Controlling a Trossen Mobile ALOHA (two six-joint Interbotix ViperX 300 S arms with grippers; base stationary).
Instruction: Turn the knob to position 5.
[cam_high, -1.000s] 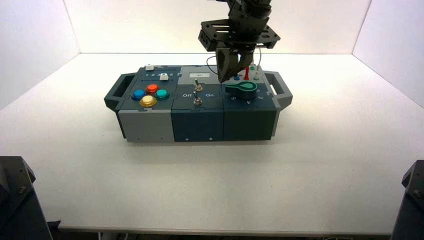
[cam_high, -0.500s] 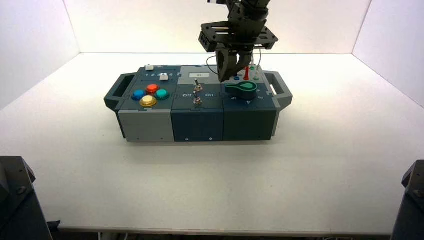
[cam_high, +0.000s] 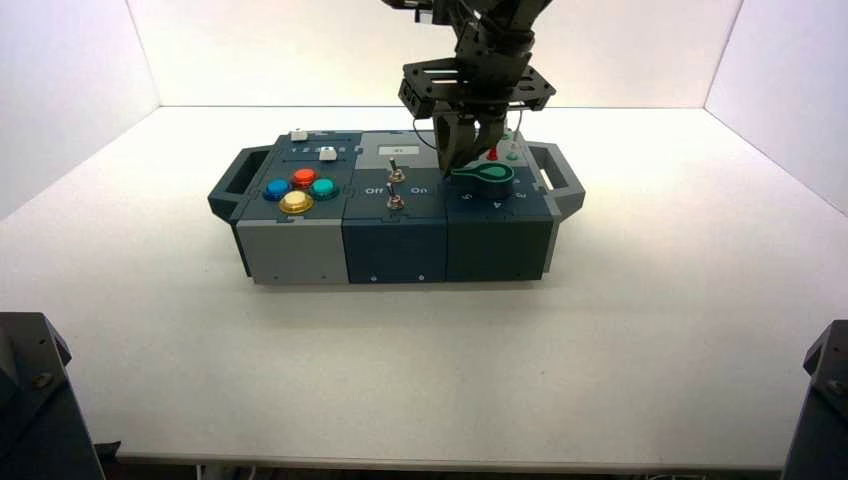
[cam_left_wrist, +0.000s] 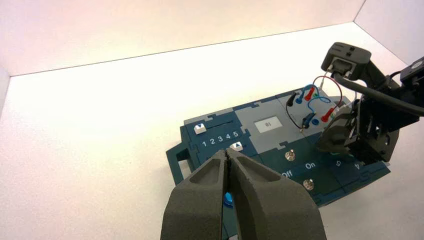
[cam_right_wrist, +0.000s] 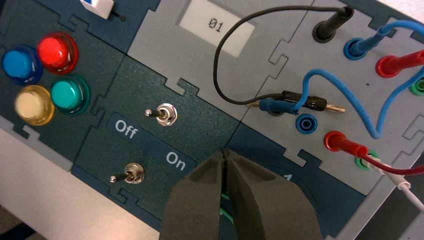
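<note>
Right arm and its closed gripper (cam_high: 449, 172) have shifted down and nearer the knob since the earlier frame, while the box (cam_high: 395, 250) and everything on it lie as they were. The box, spread across the table (cam_high: 400, 370), is the biggest thing being worked on; it looks steady enough, though a hard sideways shove might slide it. The left gripper (cam_left_wrist: 227, 152) waits idle, fingers together and with nothing between them, looking over the box's left part.

At work, the right gripper has its fingers pressed together with nothing in them; its tips are at the pointed end of the knob (cam_high: 490, 177). I cannot tell whether they touch it. The knob sits on the right part of the box, in front of the wire sockets, green on top with a dark body. Which number it points to is not plain.

It will likely feel like firm plastic, fixed at its centre, turning with some stiffness and perhaps clicking at each number. Its smooth sides could let a fingertip slip. The pointed end is the best place to push, low on its side, since it gives the most leverage; pinching across that narrow part would also serve. The small 5 (cam_left_wrist: 338, 163) is on the dial's near side, so a short, gentle sweep toward it seems right, stopping before the 4 (cam_high: 497, 205).
</note>
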